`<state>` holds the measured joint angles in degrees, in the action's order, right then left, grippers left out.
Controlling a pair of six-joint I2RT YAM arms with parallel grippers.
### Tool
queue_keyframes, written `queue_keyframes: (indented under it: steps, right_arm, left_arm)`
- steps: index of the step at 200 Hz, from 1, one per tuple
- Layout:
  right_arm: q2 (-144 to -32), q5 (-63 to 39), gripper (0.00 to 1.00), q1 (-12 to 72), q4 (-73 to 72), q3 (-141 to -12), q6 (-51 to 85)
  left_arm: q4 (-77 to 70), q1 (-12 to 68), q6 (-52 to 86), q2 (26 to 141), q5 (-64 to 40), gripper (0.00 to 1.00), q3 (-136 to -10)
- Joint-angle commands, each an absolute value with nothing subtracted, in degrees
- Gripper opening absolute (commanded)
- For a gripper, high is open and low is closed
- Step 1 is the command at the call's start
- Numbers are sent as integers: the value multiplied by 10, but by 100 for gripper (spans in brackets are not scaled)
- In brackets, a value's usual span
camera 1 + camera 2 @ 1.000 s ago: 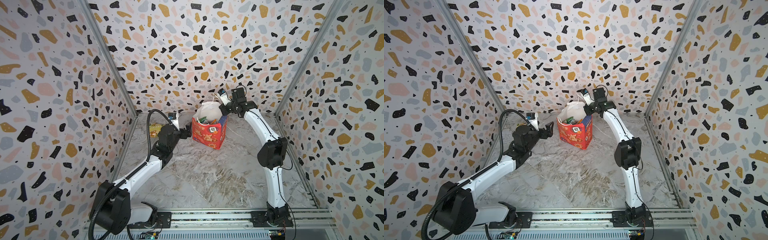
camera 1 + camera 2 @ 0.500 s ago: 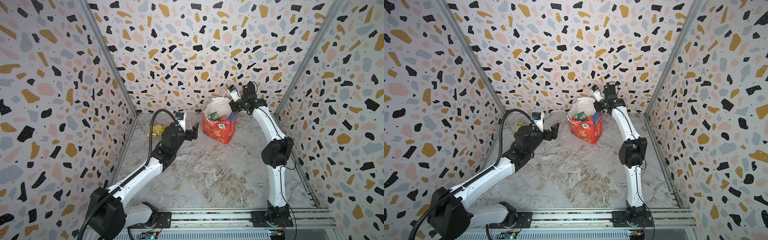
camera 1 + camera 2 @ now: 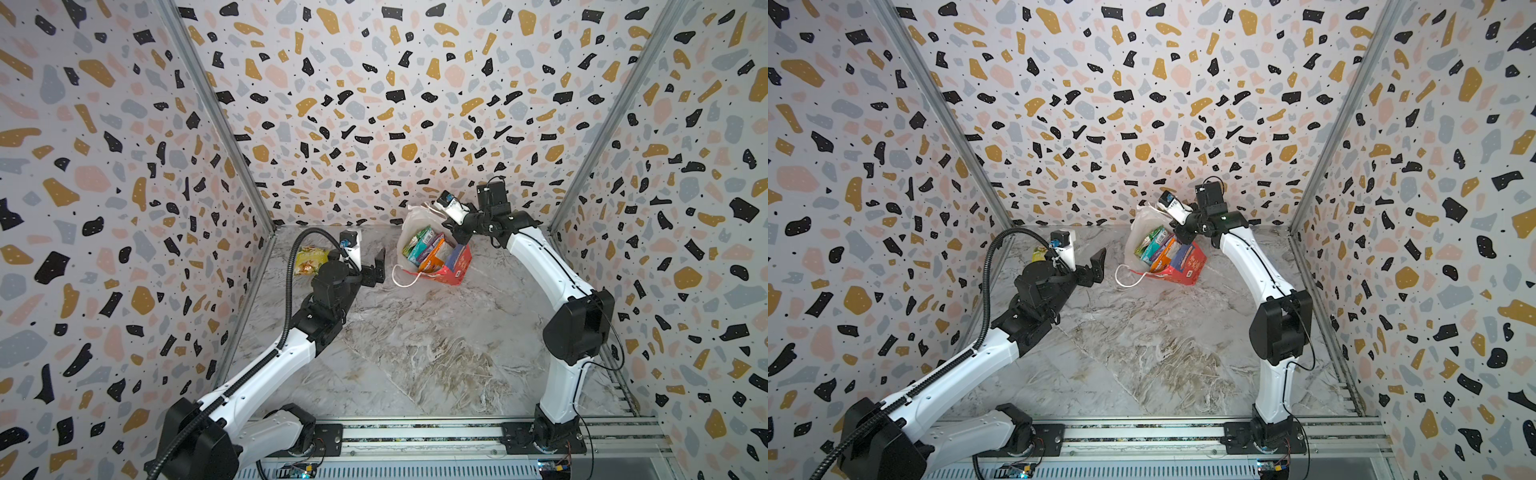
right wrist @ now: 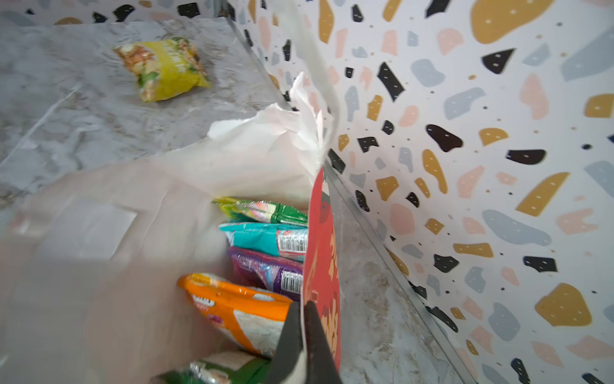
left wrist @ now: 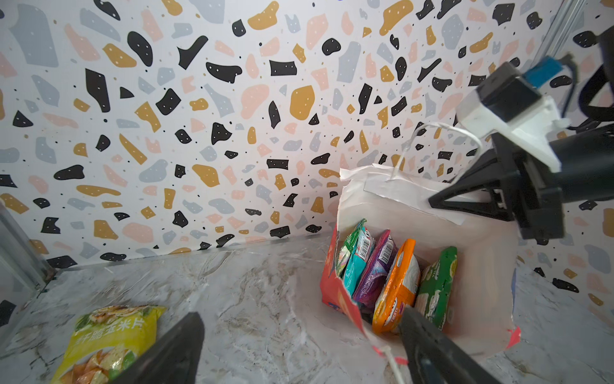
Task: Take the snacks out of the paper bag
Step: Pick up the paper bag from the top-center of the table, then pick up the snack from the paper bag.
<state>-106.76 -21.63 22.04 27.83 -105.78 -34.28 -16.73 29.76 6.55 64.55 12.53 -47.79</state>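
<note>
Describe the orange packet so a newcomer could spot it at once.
Find the red paper bag tilted open near the back wall. Inside, packets stand on edge in a row. The orange packet sits between the purple packet and the dark green packet; it alone is orange with a white panel.

My left arm [image 3: 299,345] hid part of the flat yellow plastic snack packet [image 3: 309,259] in both top views; the tall red paper bag [image 3: 455,266] concealed the lower ends of the glossy packets [image 5: 397,282] inside.
</note>
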Motion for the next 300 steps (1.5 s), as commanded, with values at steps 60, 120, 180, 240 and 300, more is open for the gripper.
queue_keyframes:
  steps: [60,120,180,240,300]
  right_arm:
    - [-902,-204,0,282,95,-826,-389]
    - [-819,-279,0,291,11,-708,-327]
    - [-809,-272,0,297,-24,-675,-250]
    - [-807,-252,0,297,-29,-675,-210]
    - [-807,-251,0,296,-22,-689,-186]
  left_arm:
    - [-120,315,36,613,88,89,-464]
    - [-140,404,27,621,99,84,-444]
    - [-192,482,41,684,147,75,-441]
    - [-216,484,33,751,84,60,-473]
    - [-261,484,35,851,93,55,-509]
